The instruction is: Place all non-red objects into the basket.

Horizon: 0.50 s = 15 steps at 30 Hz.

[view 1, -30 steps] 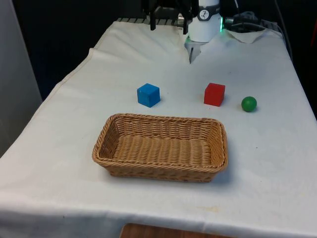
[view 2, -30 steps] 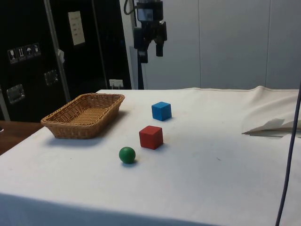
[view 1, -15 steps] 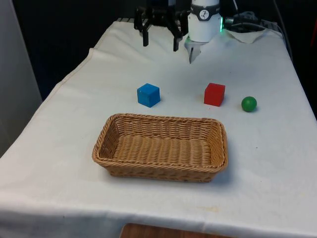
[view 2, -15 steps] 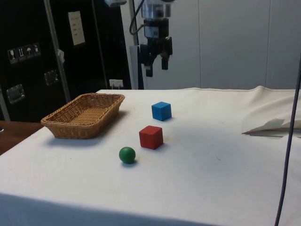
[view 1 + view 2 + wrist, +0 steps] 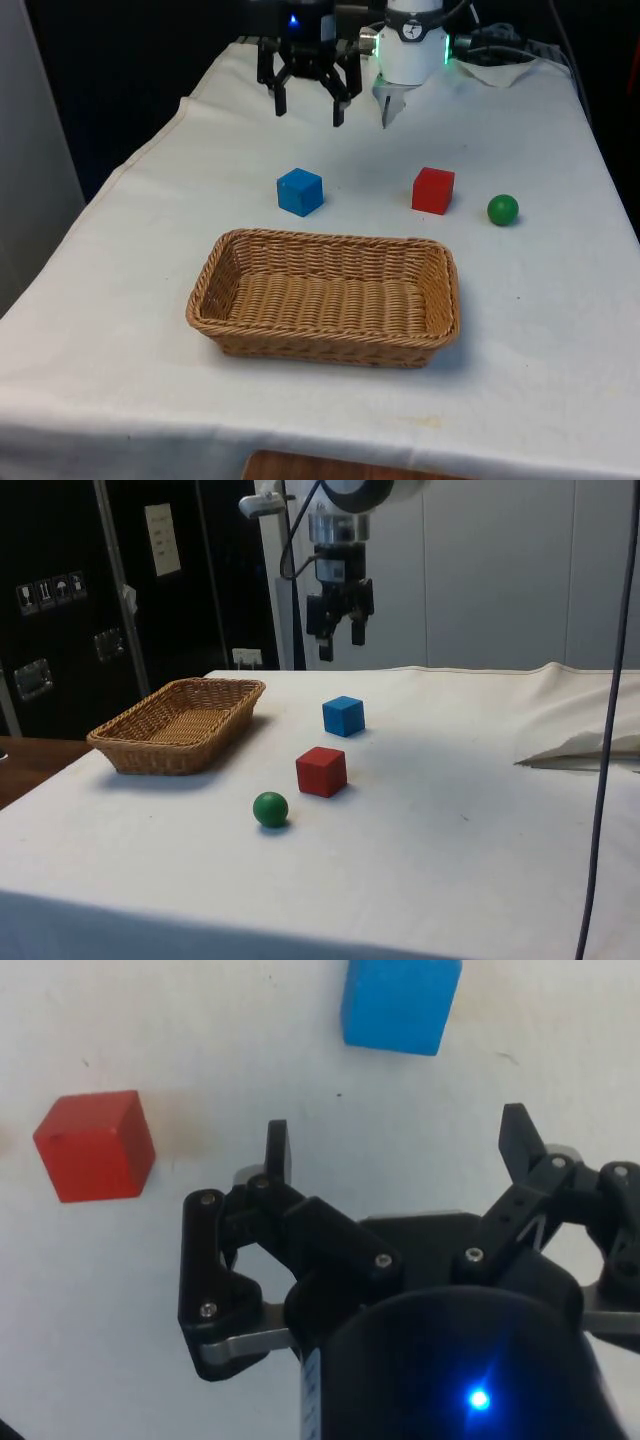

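the pincer (image 5: 307, 108) hangs released, fingers spread and holding nothing, above the white cloth (image 5: 140, 230); it has dropped lower and swung closer to the cubes than a second ago. nearest it, and on the basket's side of it, sits the blue cube (image 5: 300, 191), a plain matte block resting flat on the cloth (image 5: 392, 1002). off to one side lies the red cube (image 5: 433, 190), and beyond that the small green ball (image 5: 503, 209). past the blue cube stands the woven wicker basket (image 5: 220, 262), with nothing in it.
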Available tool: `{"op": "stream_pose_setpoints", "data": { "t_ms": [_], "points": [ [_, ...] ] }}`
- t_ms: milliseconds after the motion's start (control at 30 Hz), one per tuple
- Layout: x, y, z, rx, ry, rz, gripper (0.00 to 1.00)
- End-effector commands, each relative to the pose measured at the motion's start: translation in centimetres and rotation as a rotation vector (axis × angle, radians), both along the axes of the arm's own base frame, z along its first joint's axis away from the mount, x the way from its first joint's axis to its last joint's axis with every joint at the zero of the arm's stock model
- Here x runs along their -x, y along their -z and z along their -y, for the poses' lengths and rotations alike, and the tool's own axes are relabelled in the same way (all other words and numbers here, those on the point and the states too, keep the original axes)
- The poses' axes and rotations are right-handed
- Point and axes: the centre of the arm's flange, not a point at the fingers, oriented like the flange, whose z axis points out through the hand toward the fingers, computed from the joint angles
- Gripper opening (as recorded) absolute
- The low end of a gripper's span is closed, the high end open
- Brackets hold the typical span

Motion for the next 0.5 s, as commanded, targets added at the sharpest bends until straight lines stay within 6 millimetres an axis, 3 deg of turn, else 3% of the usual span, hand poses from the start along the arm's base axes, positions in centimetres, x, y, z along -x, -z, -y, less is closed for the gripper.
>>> {"op": "stream_pose_setpoints", "data": {
  "t_ms": [0,467],
  "points": [
    [0.0,0.3,0.0,-0.009,-0.001,0.01,1.0],
    [-0.6,2.7,-0.9,-0.02,0.005,0.006,1.0]
  ]
}}
